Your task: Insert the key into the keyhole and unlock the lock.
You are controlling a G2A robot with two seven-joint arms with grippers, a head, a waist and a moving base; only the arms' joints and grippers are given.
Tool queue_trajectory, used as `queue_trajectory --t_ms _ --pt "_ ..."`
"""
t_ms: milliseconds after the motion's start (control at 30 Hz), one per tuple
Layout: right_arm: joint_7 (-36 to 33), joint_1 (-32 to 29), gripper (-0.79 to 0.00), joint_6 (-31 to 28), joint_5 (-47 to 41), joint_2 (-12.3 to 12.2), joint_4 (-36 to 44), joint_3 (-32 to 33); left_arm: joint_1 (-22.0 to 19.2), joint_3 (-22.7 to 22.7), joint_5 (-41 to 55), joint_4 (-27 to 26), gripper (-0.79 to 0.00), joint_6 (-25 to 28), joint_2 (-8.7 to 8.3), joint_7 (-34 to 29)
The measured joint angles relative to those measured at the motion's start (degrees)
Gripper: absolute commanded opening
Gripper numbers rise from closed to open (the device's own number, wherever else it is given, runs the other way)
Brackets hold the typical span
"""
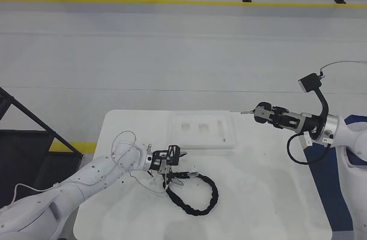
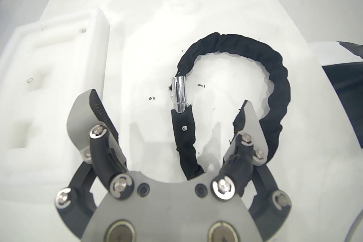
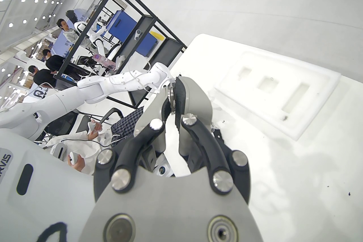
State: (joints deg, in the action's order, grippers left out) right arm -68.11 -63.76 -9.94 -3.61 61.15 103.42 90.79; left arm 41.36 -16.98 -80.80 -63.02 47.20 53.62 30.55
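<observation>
A black fabric-sleeved chain lock (image 1: 198, 198) lies in a loop on the white table (image 1: 267, 180). Its chrome cylinder end (image 2: 179, 94) points away from the wrist, joined to a black strap. My left gripper (image 2: 168, 101) hovers open just over that end, one finger (image 2: 95, 109) on each side of the strap, not touching it. In the top view the left gripper (image 1: 169, 161) sits at the loop's far-left end. My right gripper (image 1: 259, 113) is held high over the table's far right, shut on the small metal key (image 3: 170, 95), whose tip (image 1: 247, 111) sticks out toward the left.
A white foam tray (image 1: 201, 131) with empty cut-outs (image 2: 51, 56) lies at the table's far middle, also beside the left gripper. A black metal rack (image 1: 15, 120) stands off the table's left side. Bare tabletop lies between the lock and the right arm.
</observation>
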Motion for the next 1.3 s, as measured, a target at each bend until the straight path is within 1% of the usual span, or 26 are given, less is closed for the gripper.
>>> queue_trajectory --t_ms 67,167,300,433,567,633,667,700,767,800,833,900,933,967,1033,1100,1133,1300 --pt "0.0 0.0 -0.785 0.0 0.0 0.0 0.0 0.0 0.55 0.19 -1.07 1.26 0.0 -0.4 0.56 2.54" --pt "0.0 0.0 -0.785 0.0 0.0 0.0 0.0 0.0 1.5 0.41 -1.98 2.86 0.0 -1.96 1.44 4.26" --pt "0.0 0.0 -0.785 0.0 0.0 0.0 0.0 0.0 1.94 0.42 -1.08 5.11 0.0 -2.28 2.92 2.24" --pt "0.0 0.0 -0.785 0.0 0.0 0.0 0.0 0.0 1.73 0.42 -1.54 5.52 0.0 -2.71 4.45 1.06" --pt "0.0 0.0 -0.785 0.0 0.0 0.0 0.0 0.0 1.88 0.34 -2.08 6.49 0.0 -3.43 5.55 -0.4" --pt "0.0 0.0 -0.785 0.0 0.0 0.0 0.0 0.0 2.03 0.31 -2.19 6.81 -0.034 -3.32 5.99 -0.85" --pt "0.0 0.0 -0.785 0.0 0.0 0.0 0.0 0.0 2.09 0.3 -2.38 7.05 -0.105 -3.16 6.24 -0.98" --pt "0.0 0.0 -0.785 0.0 0.0 0.0 0.0 0.0 2.13 0.28 -2.6 7.22 -0.129 -3.09 6.41 -1.02" --pt "0.0 0.0 -0.785 0.0 0.0 0.0 0.0 0.0 2.2 0.16 -3.01 7.7 -0.126 -2.92 6.74 -0.89" --pt "0.0 0.0 -0.785 0.0 0.0 0.0 0.0 0.0 2.23 0.08 -3.17 7.94 -0.142 -2.89 6.87 -0.84" --pt "0.0 0.0 -0.785 0.0 0.0 0.0 0.0 0.0 2.24 -0.01 -3.35 8.14 -0.175 -2.91 7.0 -0.77" --pt "0.0 0.0 -0.785 0.0 0.0 0.0 0.0 0.0 2.27 -0.2 -4.08 8.4 -0.191 -3.53 7.26 -0.49" --pt "0.0 0.0 -0.785 0.0 0.0 0.0 0.0 0.0 2.34 -0.26 -4.48 8.48 -0.212 -3.89 7.36 -0.4" --pt "0.0 0.0 -0.785 0.0 0.0 0.0 0.0 0.0 2.45 -0.36 -4.9 8.58 -0.274 -4.33 7.49 -0.32" --pt "0.0 0.0 -0.785 0.0 0.0 0.0 0.0 0.0 2.64 -0.56 -5.51 8.78 -0.323 -5.05 7.71 -0.66" --pt "0.0 0.0 -0.785 0.0 0.0 0.0 0.0 0.0 2.84 -0.77 -5.65 8.82 -0.342 -5.33 7.9 -0.89" --pt "0.0 0.0 -0.785 0.0 0.0 0.0 0.0 0.0 2.94 -0.89 -5.76 8.85 -0.4 -5.35 8.03 -1.03" --pt "0.0 0.0 -0.785 0.0 0.0 0.0 0.0 0.0 3.19 -1.3 -5.99 9.03 -0.422 -5.01 8.66 -1.82"
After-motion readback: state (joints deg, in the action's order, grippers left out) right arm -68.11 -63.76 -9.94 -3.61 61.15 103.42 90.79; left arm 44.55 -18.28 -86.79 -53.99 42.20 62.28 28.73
